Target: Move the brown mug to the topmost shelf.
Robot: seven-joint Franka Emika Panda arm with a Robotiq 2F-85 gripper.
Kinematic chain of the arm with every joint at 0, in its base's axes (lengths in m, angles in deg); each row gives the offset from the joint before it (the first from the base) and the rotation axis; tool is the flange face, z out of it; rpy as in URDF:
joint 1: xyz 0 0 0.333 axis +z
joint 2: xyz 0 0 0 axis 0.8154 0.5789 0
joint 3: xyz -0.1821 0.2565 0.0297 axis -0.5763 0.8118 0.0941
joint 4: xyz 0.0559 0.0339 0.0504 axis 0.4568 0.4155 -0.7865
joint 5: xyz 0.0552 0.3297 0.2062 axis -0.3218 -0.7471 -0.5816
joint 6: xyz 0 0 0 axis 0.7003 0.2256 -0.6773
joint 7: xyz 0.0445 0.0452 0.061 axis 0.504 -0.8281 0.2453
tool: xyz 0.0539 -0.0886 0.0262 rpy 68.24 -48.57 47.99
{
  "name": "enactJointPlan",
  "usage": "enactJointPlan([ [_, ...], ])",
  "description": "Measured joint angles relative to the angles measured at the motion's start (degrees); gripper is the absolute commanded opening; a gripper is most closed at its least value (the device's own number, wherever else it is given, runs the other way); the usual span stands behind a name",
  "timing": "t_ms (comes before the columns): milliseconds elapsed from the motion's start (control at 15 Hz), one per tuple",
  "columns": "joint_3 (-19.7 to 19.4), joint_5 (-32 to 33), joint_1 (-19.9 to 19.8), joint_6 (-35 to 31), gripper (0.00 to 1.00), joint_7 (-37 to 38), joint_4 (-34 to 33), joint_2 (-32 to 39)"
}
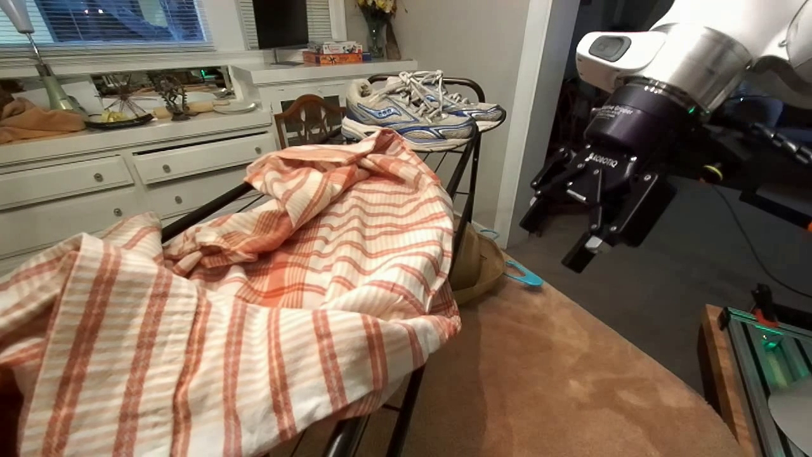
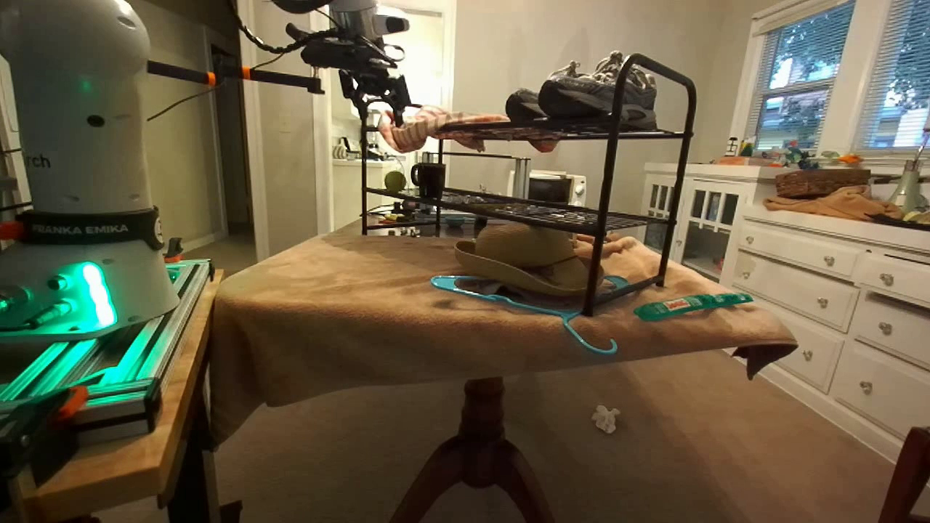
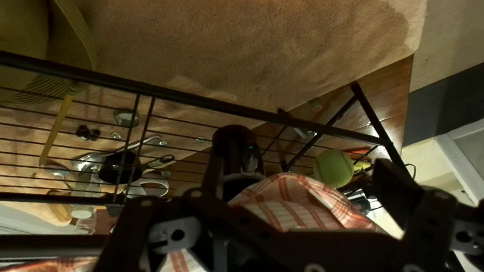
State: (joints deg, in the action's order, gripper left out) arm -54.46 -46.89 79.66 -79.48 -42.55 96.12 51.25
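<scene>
Since the brown mug (image 2: 429,179) stands on the lower shelf (image 2: 559,214), toward the far edge of the table (image 2: 349,312) in an exterior view, nothing looks done; the jaws are parted, empty, with pickup and placing on the topmost shelf (image 2: 581,134) left.

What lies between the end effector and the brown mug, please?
In an exterior view, the striped cloth hangs between the end effector and the brown mug; in the wrist view, it partly hides the mug.
</scene>
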Motion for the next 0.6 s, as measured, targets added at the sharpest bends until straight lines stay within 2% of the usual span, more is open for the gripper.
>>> enactJointPlan([
  [333,4.3,-1.6,0.0,-5.5,1.00,0.0,0.0,7.4],
  [600,4.8,-1.7,0.0,-6.2,1.00,0.0,-0.2,8.9],
])
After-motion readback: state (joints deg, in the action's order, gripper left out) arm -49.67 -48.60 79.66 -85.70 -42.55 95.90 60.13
